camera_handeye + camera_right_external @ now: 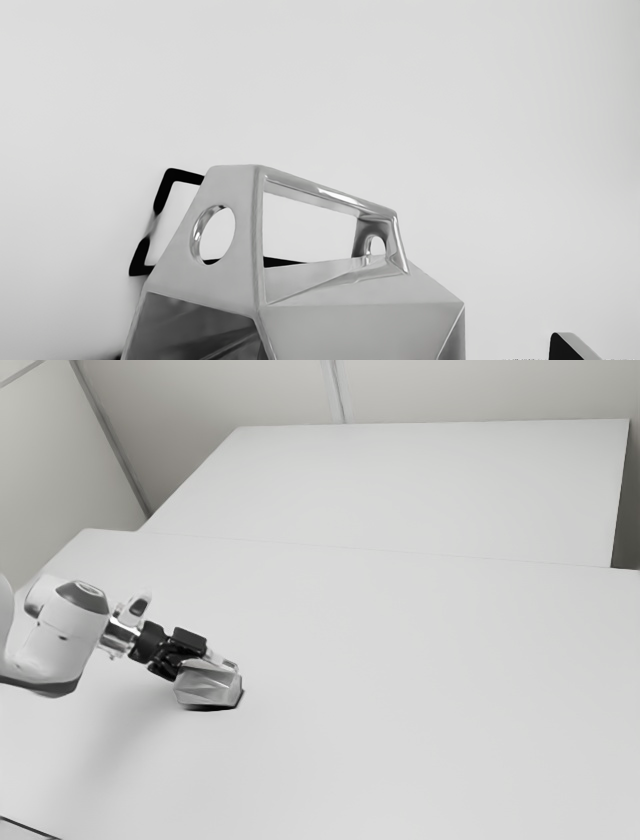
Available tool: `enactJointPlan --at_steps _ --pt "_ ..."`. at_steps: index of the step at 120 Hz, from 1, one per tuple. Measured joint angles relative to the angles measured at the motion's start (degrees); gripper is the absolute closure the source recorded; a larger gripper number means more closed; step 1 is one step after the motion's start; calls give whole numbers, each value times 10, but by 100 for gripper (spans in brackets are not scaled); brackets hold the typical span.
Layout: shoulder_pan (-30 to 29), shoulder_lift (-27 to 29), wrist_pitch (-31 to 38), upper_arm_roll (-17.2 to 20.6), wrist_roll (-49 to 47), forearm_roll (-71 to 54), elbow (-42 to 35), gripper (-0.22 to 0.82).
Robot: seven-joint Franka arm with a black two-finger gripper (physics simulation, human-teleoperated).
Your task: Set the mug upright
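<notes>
A silvery, faceted mug [208, 686] rests tipped on its side on the table, a dark shadow along its lower edge. My black gripper [190, 657] is at the mug's upper side, toward the arm. In the wrist view the mug [360, 325] shows flat metal facets, an angular handle frame with round holes, and a dark hollow on one side. Around it the gripper [345, 350] is open; bare table separates one fingertip [575, 346] from the mug. The other fingertip is mostly hidden, so contact there is unclear.
The white table [400, 690] stretches out beyond the mug toward the exterior view's right. Behind it stands a second white surface [410, 480], with pale walls at the back and at the exterior view's left.
</notes>
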State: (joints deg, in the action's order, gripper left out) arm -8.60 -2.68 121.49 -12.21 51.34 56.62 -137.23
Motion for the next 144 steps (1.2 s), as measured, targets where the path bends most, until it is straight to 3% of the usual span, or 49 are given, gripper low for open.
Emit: enactJointPlan --at_steps 20,45,66,101,144 --pt "-1 -1 -18 0 10 9 -1 8" --pt "0 3 -32 1 17 12 0 52" --pt "0 19 -35 4 21 11 1 68" --pt "12 65 -30 20 18 -6 19 76" --pt "68 69 -56 89 -129 -325 150 77"
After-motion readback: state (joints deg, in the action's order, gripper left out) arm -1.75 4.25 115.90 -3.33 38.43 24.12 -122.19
